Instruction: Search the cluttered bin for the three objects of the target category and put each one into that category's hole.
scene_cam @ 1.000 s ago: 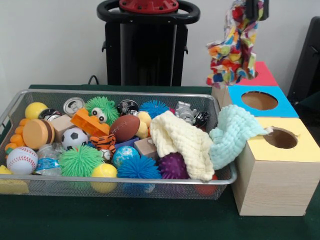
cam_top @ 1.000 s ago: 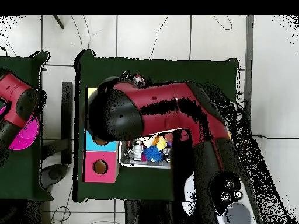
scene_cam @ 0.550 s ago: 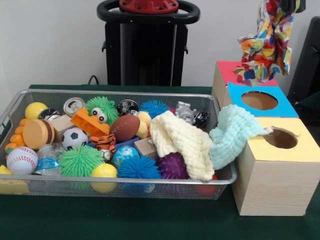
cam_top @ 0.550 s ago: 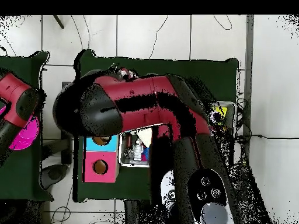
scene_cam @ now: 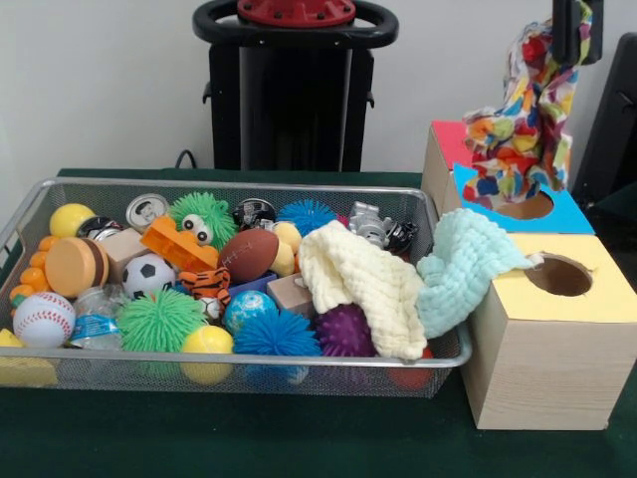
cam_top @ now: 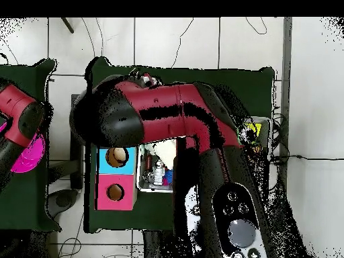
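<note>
The gripper (scene_cam: pixel 569 25), pinching the multicoloured patchwork cloth (scene_cam: pixel 523 119), had swung across; the cloth's tail now brushed the blue box's hole (scene_cam: pixel 526 206), so release looked close.

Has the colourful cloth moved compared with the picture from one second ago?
Yes. In the front view the colourful cloth hung over the red box top before; now it hangs further right, its bottom at the blue box's hole.

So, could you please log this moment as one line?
gripper: shut on multicoloured cloth | cloth hanging over blue box hole | two cloths remain in bin
</note>
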You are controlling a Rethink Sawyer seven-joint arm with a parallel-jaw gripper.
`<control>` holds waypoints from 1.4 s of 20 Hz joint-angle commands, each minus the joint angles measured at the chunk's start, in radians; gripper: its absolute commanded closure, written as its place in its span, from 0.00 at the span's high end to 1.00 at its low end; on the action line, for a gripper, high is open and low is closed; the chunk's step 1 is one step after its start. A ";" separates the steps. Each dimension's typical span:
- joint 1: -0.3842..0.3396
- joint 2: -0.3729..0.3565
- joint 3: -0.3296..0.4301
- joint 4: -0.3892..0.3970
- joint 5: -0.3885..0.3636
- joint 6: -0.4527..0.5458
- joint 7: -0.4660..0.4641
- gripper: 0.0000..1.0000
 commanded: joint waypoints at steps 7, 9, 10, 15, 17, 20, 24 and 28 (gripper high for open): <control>0.049 0.160 -0.137 -0.055 0.030 -0.081 0.291 0.00; 0.063 0.149 -0.155 -0.057 0.052 -0.060 0.304 0.00; 0.072 0.150 -0.163 -0.063 0.060 -0.053 0.311 0.00; 0.132 0.162 -0.216 -0.107 0.094 -0.016 0.352 0.00; 0.178 0.173 -0.243 -0.133 0.094 0.001 0.389 0.00; 0.213 0.182 -0.273 -0.154 0.101 0.012 0.408 0.00; 0.240 0.191 -0.301 -0.176 0.113 0.028 0.417 0.00; 0.271 0.216 -0.320 -0.202 0.133 0.048 0.428 0.00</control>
